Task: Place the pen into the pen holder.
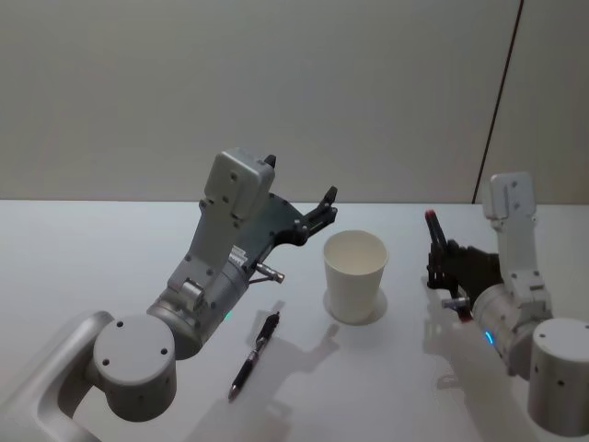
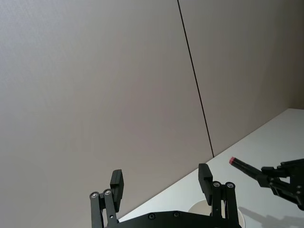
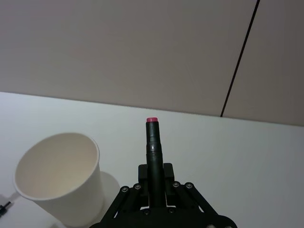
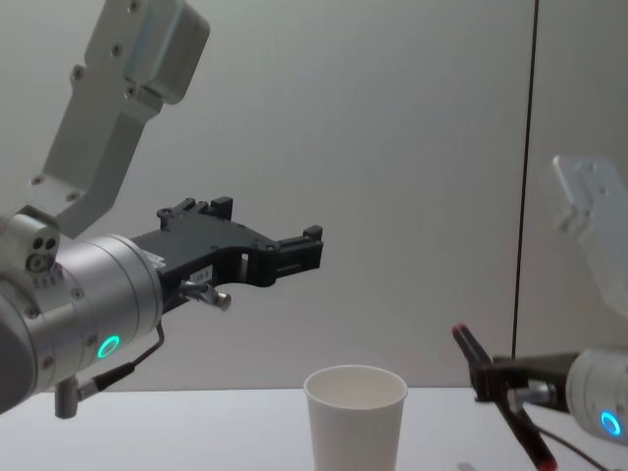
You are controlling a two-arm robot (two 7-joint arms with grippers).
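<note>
Beside the pen holder (image 1: 354,276), right pincer (image 3: 154,171) clamps pen (image 3: 152,142); left pincer (image 2: 160,176) hovers spread wide

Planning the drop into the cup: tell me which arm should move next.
Right. The right gripper is shut on a red-tipped pen, held just beside the paper cup. The left gripper hangs open and empty above the table, where the other pen lies.

— Where's the left arm?
— Raised, elbow bent, the left gripper (image 2: 160,183) reaching forward with its fingers spread wide.
— And the right?
— Held low, the right gripper (image 3: 153,175) with its fingers clamped on a pen (image 3: 152,142).
</note>
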